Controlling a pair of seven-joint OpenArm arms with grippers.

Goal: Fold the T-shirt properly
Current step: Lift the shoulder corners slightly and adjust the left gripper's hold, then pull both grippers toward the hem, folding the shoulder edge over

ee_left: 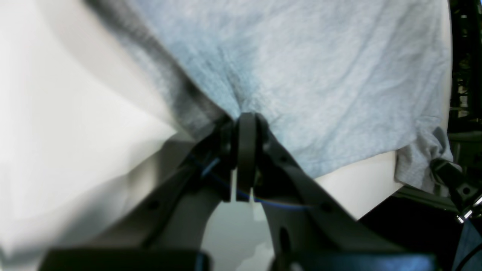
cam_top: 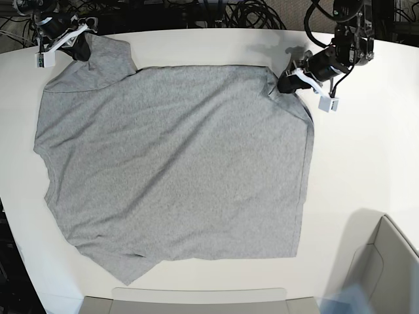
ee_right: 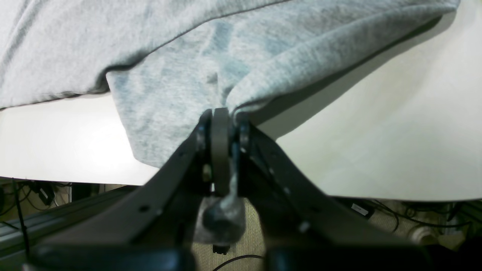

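Observation:
The heather-grey T-shirt [cam_top: 177, 163] lies spread out, plain side up, on the white table [cam_top: 366, 163]. In the base view my left gripper [cam_top: 286, 84] sits at the shirt's far right corner, and my right gripper [cam_top: 82, 49] at its far left corner. Seen from the left wrist, the left gripper [ee_left: 246, 116] is shut with the T-shirt [ee_left: 320, 75] bunched between its jaws. The right wrist view shows the right gripper [ee_right: 221, 113] shut on a fold at the T-shirt's [ee_right: 169, 101] edge, which is lifted slightly off the table.
A grey open box [cam_top: 386, 261] stands at the near right corner of the table. A shallow grey tray [cam_top: 196, 297] lies along the near edge. Cables [cam_top: 229, 13] hang behind the far edge.

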